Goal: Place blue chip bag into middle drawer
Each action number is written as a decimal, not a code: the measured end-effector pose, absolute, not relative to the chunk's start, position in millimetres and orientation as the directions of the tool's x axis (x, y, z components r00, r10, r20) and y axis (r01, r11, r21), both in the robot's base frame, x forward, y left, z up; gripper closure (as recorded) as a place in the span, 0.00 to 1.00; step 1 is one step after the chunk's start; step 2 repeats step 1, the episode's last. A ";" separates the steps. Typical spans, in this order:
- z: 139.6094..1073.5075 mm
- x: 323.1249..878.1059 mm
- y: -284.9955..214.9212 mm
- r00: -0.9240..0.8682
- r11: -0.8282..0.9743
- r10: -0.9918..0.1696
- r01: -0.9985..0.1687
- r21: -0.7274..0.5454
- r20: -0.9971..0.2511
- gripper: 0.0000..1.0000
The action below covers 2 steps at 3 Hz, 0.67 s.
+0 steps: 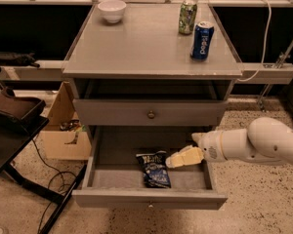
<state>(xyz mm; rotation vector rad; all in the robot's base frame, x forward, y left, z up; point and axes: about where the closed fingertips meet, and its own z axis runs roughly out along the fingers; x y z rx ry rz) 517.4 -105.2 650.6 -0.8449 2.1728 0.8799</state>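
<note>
Clearing the middle drawer (149, 198) below the tabletop's (146, 45) front edge, the gripper (181, 157), open, should be lifted without dragging the blue chip bag (154, 168).

Bag (154, 168) in drawer (112, 178), claw (173, 160) rightward

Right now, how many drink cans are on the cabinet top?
2: green can, back right; blue Pepsi can just in front of it. None seems hidden. The gripper is down at the middle drawer.
</note>
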 end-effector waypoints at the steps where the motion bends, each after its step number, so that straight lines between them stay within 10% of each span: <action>1: 721.6 476.5 -123.1 -0.521 0.547 -0.411 -0.797 0.255 -0.748 0.00; 2: 721.6 476.5 -123.1 -0.521 0.547 -0.411 -0.797 0.255 -0.748 0.00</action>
